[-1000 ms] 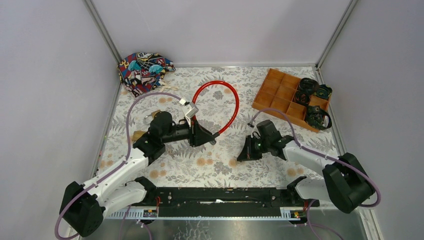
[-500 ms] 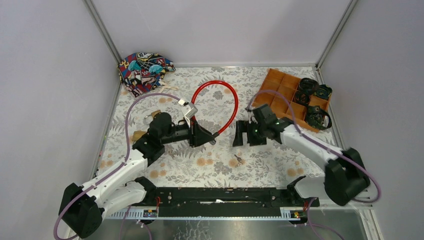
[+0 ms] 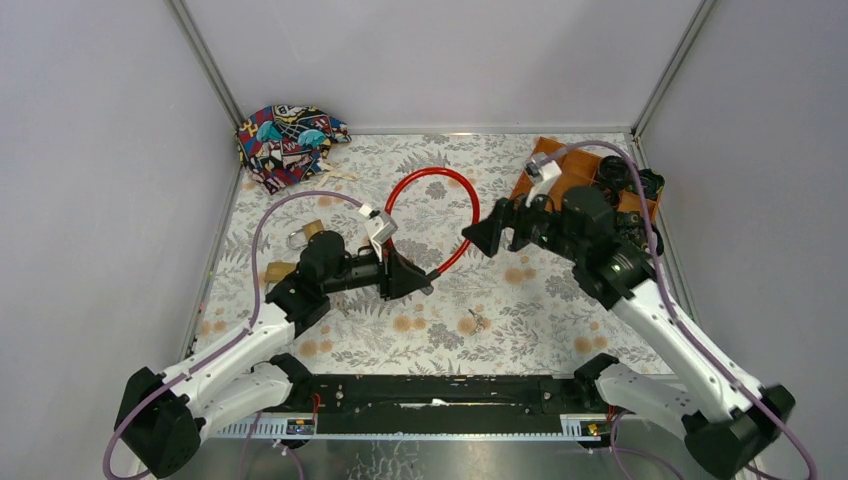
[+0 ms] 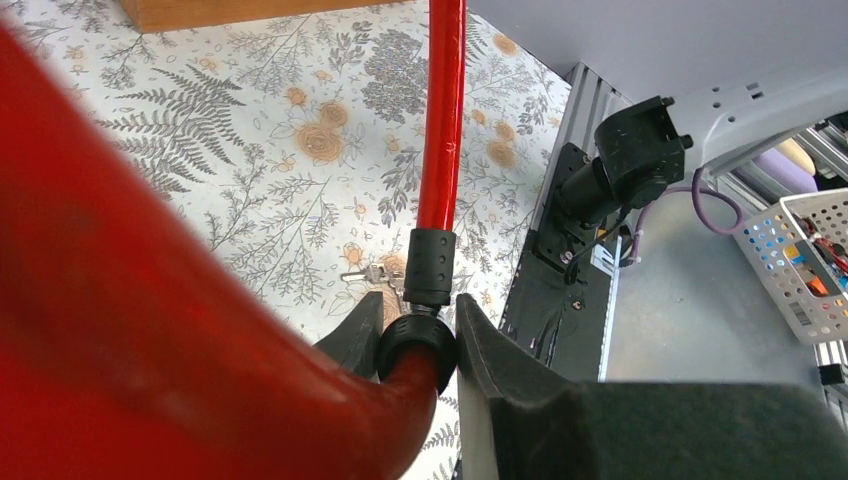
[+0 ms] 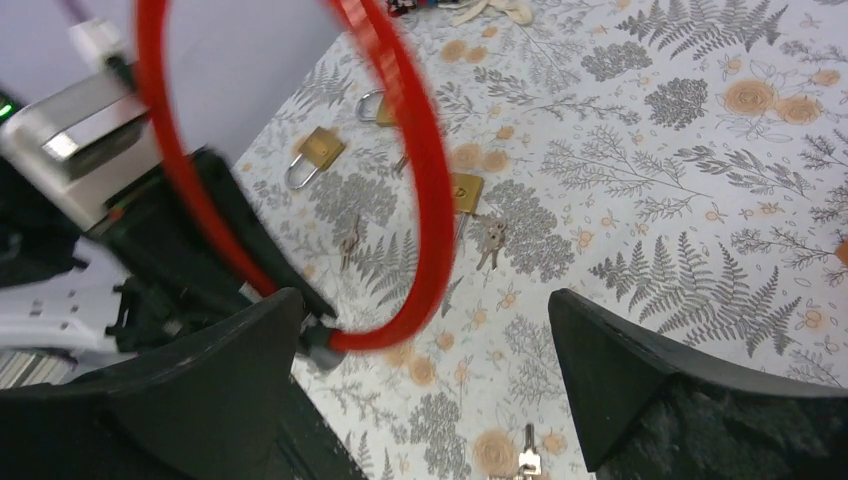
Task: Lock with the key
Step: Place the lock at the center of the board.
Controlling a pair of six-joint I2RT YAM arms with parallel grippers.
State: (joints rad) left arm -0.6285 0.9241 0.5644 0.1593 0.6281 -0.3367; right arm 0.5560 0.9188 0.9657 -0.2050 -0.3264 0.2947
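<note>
A red cable lock (image 3: 452, 190) loops over the floral table. My left gripper (image 3: 418, 280) is shut on its black end piece (image 4: 418, 350), and a black collar (image 4: 430, 265) on the cable's other end stands right above it. A small silver key (image 3: 478, 322) lies flat on the table in front of the lock, free of both grippers; it also shows as the key (image 4: 372, 274) in the left wrist view and the key (image 5: 527, 463) in the right wrist view. My right gripper (image 3: 500, 228) hangs open above the table, right of the loop, with nothing between its fingers.
A wooden compartment tray (image 3: 560, 190) with black items stands at the back right, partly behind my right arm. A patterned cloth bag (image 3: 290, 140) lies at the back left. Brass padlocks (image 5: 318, 150) and spare keys (image 5: 490, 240) lie left of the loop.
My right gripper has opened, risen off the table and swung toward the back right. The key stays on the table where that gripper was. The left arm has hardly moved.
</note>
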